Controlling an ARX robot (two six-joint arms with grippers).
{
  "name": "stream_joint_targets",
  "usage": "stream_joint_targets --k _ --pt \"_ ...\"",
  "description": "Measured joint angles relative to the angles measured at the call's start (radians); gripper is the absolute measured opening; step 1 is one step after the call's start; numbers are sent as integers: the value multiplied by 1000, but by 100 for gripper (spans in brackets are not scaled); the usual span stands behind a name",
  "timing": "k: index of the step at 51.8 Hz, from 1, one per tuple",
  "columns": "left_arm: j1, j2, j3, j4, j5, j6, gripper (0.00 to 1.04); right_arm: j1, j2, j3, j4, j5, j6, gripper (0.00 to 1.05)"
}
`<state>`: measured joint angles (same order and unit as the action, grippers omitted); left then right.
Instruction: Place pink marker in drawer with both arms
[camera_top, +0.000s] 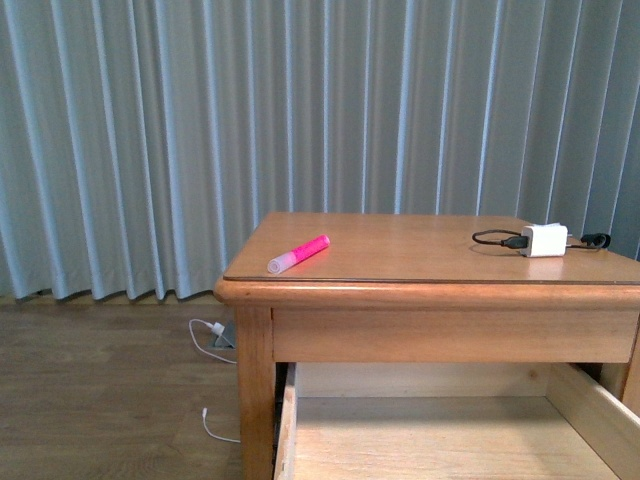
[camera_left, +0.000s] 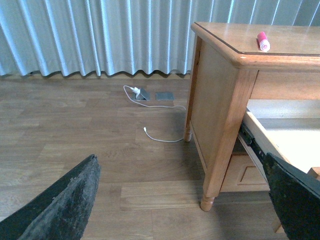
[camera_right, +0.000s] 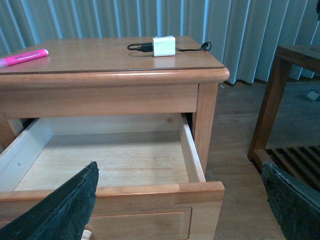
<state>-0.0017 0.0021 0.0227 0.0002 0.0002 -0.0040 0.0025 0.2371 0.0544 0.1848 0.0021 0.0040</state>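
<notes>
The pink marker lies on the nightstand top near its front left corner, pale cap toward the edge; it also shows in the left wrist view and the right wrist view. The top drawer stands pulled out, its pale wood inside bare. My left gripper is open, low over the floor beside the nightstand's left leg. My right gripper is open in front of the drawer's front right corner. Neither holds anything, and neither arm shows in the front view.
A white charger block with a black cable sits at the top's back right. A white cable and floor sockets lie on the wooden floor left of the nightstand. Another wooden piece of furniture stands to the right. Grey curtains hang behind.
</notes>
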Motion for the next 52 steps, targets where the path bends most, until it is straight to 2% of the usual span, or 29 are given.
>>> stream_joint_targets --k 14,19,21,25,31,40,47,52 --pt "0 0 0 0 0 0 99 0 0 0 0 0 0 96" --pt "-60 83 18 -29 -152 -74 99 0 0 0 0 0 0 96" --pt "-83 137 30 -14 -166 -88 99 0 0 0 0 0 0 96" --pt "-124 309 103 72 -131 -115 99 0 0 0 0 0 0 96" --pt "-140 562 253 180 -93 -120 99 0 0 0 0 0 0 96" --pt "-231 886 455 304 -45 -53 99 0 0 0 0 0 0 96" --pt "-294 1076 598 356 -6 -30 99 0 0 0 0 0 0 96" --pt "-326 1266 759 367 -23 -23 99 0 0 0 0 0 0 96"
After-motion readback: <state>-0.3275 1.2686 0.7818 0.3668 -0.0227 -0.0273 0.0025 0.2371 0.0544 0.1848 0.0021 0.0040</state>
